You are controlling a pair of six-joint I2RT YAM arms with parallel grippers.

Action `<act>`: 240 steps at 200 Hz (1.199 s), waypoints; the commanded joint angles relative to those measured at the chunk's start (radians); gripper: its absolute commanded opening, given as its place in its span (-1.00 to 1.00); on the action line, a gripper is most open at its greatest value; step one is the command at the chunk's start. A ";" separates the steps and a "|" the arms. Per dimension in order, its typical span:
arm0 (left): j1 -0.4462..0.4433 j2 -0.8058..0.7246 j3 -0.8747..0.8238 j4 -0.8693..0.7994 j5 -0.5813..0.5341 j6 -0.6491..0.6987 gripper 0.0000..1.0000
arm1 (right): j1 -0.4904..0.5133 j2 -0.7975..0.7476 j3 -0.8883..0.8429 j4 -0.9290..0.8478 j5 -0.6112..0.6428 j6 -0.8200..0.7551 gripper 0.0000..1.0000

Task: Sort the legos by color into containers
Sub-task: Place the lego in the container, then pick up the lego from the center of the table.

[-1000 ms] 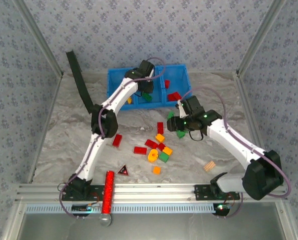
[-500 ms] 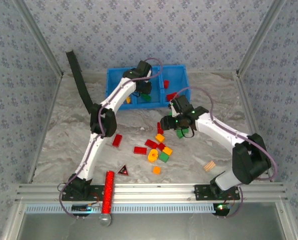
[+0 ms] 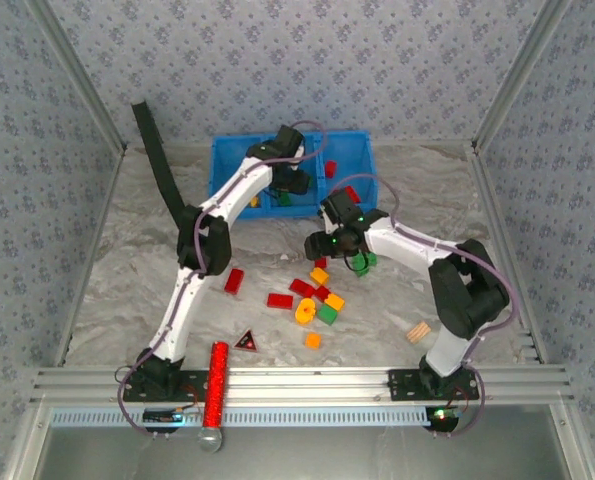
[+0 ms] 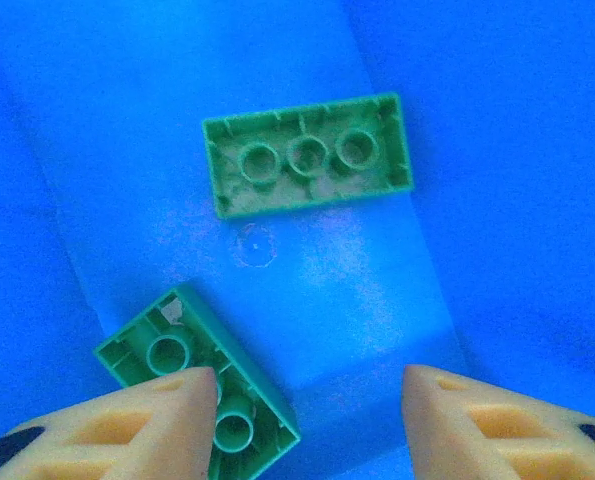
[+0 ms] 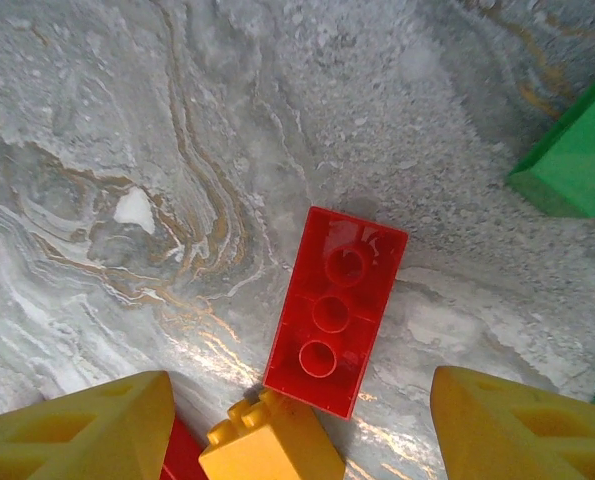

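The blue tray (image 3: 220,172) stands at the back of the table. My left gripper (image 3: 290,184) hangs open inside its middle compartment. In the left wrist view two green legos lie hollow side up on the tray floor (image 4: 497,140): one (image 4: 307,168) ahead, one (image 4: 199,385) beside the left fingertip, free of the jaws. My left gripper (image 4: 307,390) holds nothing. My right gripper (image 3: 327,241) hovers open over the table. Below it lie an upturned red lego (image 5: 335,310) and a yellow lego (image 5: 272,445) between the fingers of the right gripper (image 5: 302,390).
Loose legos cluster mid-table: red (image 3: 234,281), red (image 3: 279,300), a yellow ring (image 3: 304,312), green (image 3: 327,314), orange (image 3: 313,340). A green one (image 3: 362,263) lies under the right arm. A dark triangle (image 3: 245,341), a tan block (image 3: 418,331) and a red cylinder (image 3: 215,375) sit near the front.
My left gripper has opened over the tray's middle compartment and let go of a green lego. My right arm has swung left and now hovers over the red lego.
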 commanded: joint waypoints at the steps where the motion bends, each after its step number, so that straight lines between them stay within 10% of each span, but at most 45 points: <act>1: 0.001 -0.123 0.000 -0.003 0.017 0.017 0.07 | 0.013 0.044 0.047 -0.001 0.011 0.004 0.40; 117: -0.021 -0.540 -0.238 -0.011 -0.023 0.023 0.15 | 0.029 0.222 0.131 -0.044 0.092 0.007 -0.01; 167: -0.011 -0.802 -0.614 -0.008 -0.135 0.019 0.19 | 0.025 0.229 0.150 -0.077 0.083 -0.030 -0.37; 240: -0.038 -1.093 -1.110 0.028 0.007 -0.092 0.23 | -0.050 0.019 0.317 -0.285 0.159 -0.137 -0.44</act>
